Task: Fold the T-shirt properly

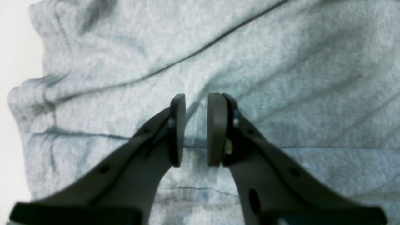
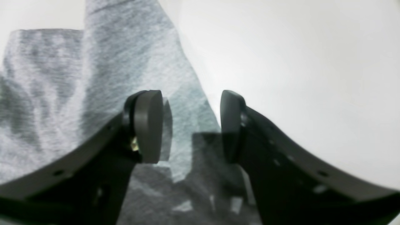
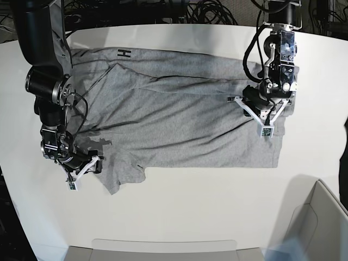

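Observation:
The heather-grey T-shirt (image 3: pixel 179 125) lies spread and wrinkled across the white table (image 3: pixel 190 212), with black lettering (image 3: pixel 124 53) showing at its far left edge. My left gripper (image 1: pixel 196 129) is high over the shirt's right part (image 3: pixel 262 120), its pads a narrow gap apart with grey fabric (image 1: pixel 281 78) showing between them. My right gripper (image 2: pixel 191 125) is open at the shirt's near left corner (image 3: pixel 82 173). One pad is over the cloth (image 2: pixel 125 62) and the other over bare table.
A pale open box (image 3: pixel 318 223) stands at the front right corner, and a low tray edge (image 3: pixel 163 247) runs along the front. Dark cables (image 3: pixel 206 11) lie behind the table's far edge.

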